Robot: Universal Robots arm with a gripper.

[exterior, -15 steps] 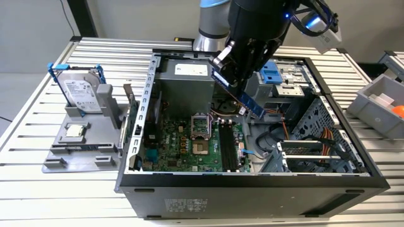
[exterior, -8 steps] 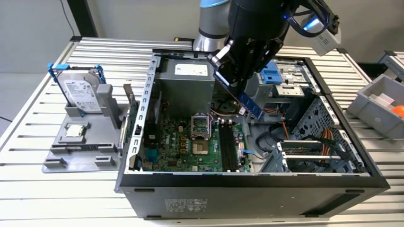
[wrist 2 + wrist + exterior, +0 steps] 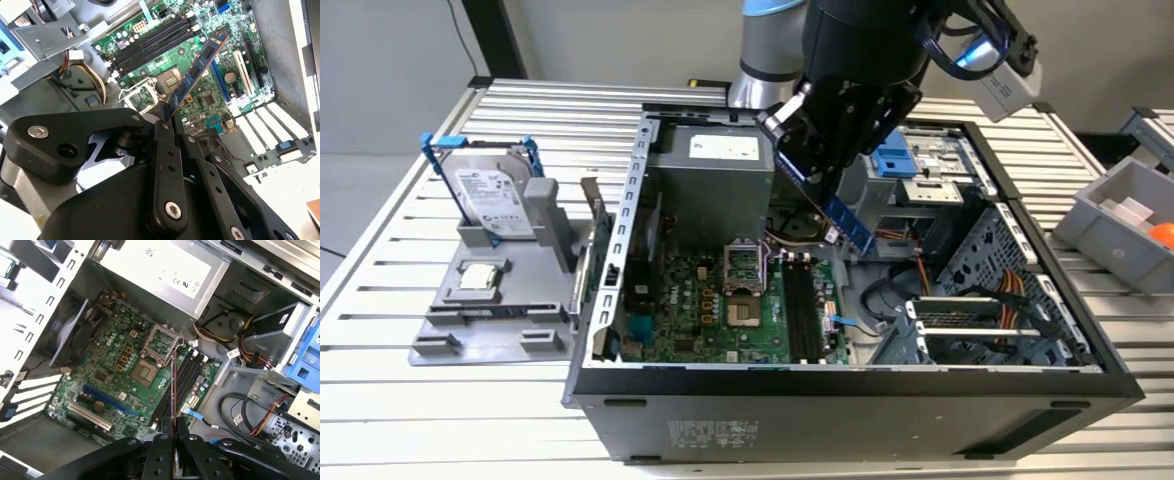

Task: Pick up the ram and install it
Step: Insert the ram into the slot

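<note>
Hanging above the open computer case [image 3: 854,385] in the upper middle of the exterior view, the arm's gripper [image 3: 817,178] is clamped near the middle of the ram [image 3: 851,228]. The stick slants down toward the exterior view's right, clear of the motherboard [image 3: 720,310] and touching nothing but the pincer. The black memory slots [image 3: 803,310] lie below it, just off its lower tip, beside the bare CPU socket [image 3: 744,300]. In the second wrist view the ram [image 3: 197,70] juts out of the closed gripper [image 3: 167,117] at an angle across the board. In the first wrist view it [image 3: 173,390] shows edge-on, running roughly along the slots [image 3: 184,377].

The hold is the likely weak point. With only its middle pinched, the stick could pivot or slide once its edge meets resistance. Its tilt would have to be taken out first, or one corner would probably seat ahead of the other and jam. A small sideways miss could land it on a slot wall or an end latch. Whether its notch faces the right way cannot be told. The orange cables [image 3: 927,270] lie near the slots and could snag the arm.

At the exterior view's left, the hard drive [image 3: 494,195] and the small silver chip [image 3: 480,277] sit on a grey fixture [image 3: 440,345], well apart from the work.
</note>
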